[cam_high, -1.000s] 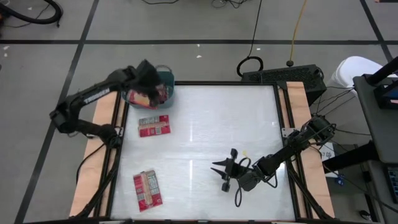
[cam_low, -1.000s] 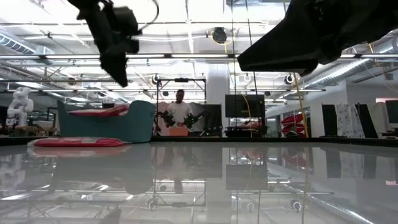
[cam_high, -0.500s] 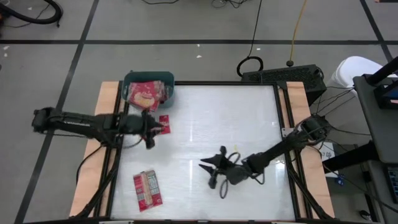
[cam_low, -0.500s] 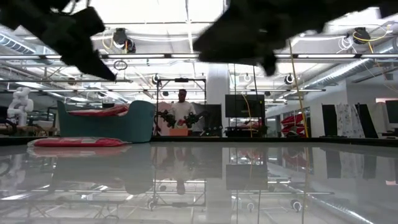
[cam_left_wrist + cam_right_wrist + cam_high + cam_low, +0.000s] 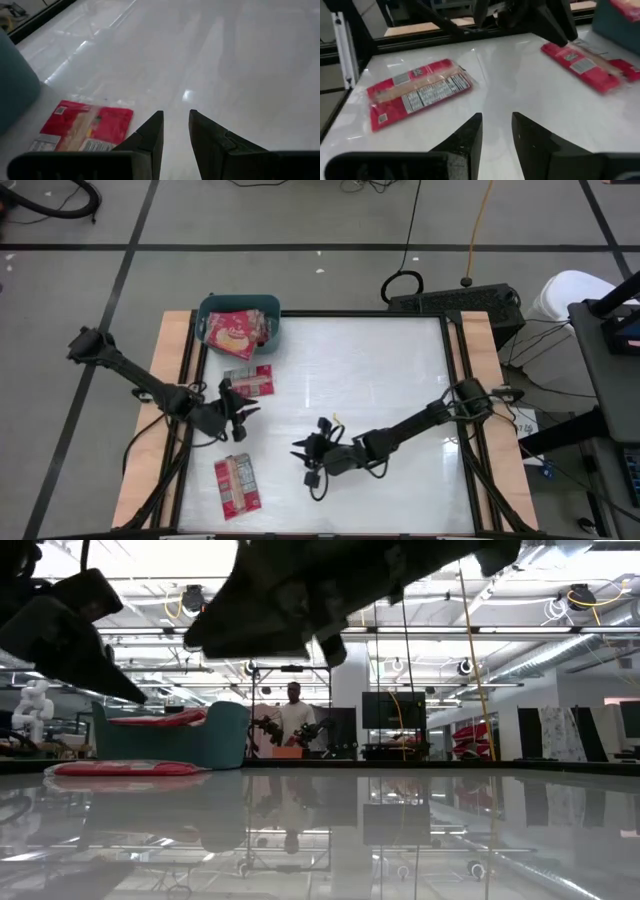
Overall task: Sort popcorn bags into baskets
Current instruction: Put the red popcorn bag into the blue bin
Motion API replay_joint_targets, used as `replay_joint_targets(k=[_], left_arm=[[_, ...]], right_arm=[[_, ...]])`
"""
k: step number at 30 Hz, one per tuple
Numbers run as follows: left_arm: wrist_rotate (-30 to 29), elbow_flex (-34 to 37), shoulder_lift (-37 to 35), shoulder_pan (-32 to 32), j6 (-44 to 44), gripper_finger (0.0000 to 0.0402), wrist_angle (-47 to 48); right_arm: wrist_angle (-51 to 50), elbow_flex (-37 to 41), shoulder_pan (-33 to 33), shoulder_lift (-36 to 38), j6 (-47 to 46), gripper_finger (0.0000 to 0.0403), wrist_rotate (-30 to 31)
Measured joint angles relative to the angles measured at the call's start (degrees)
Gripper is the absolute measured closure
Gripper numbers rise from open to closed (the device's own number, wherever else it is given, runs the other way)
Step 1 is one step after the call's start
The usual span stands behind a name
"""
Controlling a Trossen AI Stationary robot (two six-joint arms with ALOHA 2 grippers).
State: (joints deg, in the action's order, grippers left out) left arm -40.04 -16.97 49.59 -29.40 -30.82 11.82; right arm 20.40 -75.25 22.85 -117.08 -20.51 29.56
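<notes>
Lying flat, one popcorn bag sits just beside the basket at the worktop's far left corner, another popcorn bag near the front left edge. Left gripper and right gripper hover between them, fingers slightly apart, empty; both reaching for one bag risks a clash, and thin packets may slide.

Bright, even overhead light fills the scene; ceiling strip lamps show plainly in the low view and wash its upper part nearly white; the glossy white table throws back pale streaks of glare in the high view and mirrors the room in the low view; shadows under the arms are faint and soft; both arms read as dark, blurred silhouettes close to the low camera; a small hot glint sits on the tabletop in the left wrist view.
</notes>
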Motion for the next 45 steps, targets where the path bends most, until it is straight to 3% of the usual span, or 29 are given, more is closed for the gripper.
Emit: replay_joint_targets(k=[4, 8, 18, 24, 32, 40, 45], left_arm=[[-3.7, 0.0, 4.8, -0.5, -3.6, 0.0305, 0.9], [-6.2, 0.0, 9.7, 3.1, -7.9, 0.0305, 1.5], [-4.4, 0.0, 19.7, 16.6, -12.8, 0.0305, 1.4], [-2.4, -0.2, 25.0, 20.7, -12.4, 0.0305, -0.1], [4.1, -0.2, 27.6, 21.4, -4.2, 0.0305, -10.3], [21.2, 0.1, 27.8, 17.9, 6.1, 0.0305, -27.5], [20.6, -0.6, 27.7, 12.3, 9.8, 0.0305, -33.2]], right_arm=[[-0.2, -1.9, -1.1, -2.5, -0.2, 0.0305, -1.2], [-0.3, -2.1, -2.6, -2.9, -0.4, 0.0305, -1.2], [-1.1, -2.1, -6.5, -3.1, 1.9, 0.0305, -1.2], [-1.8, -2.1, -6.3, -3.1, 3.0, 0.0305, -1.2], [-2.4, -2.0, -6.3, -3.1, 3.9, 0.0305, -1.3], [-6.8, -2.0, -5.6, -2.9, 5.4, 0.0305, -2.7], [-12.3, -2.0, -4.7, -2.8, 7.1, 0.0305, -2.7]])
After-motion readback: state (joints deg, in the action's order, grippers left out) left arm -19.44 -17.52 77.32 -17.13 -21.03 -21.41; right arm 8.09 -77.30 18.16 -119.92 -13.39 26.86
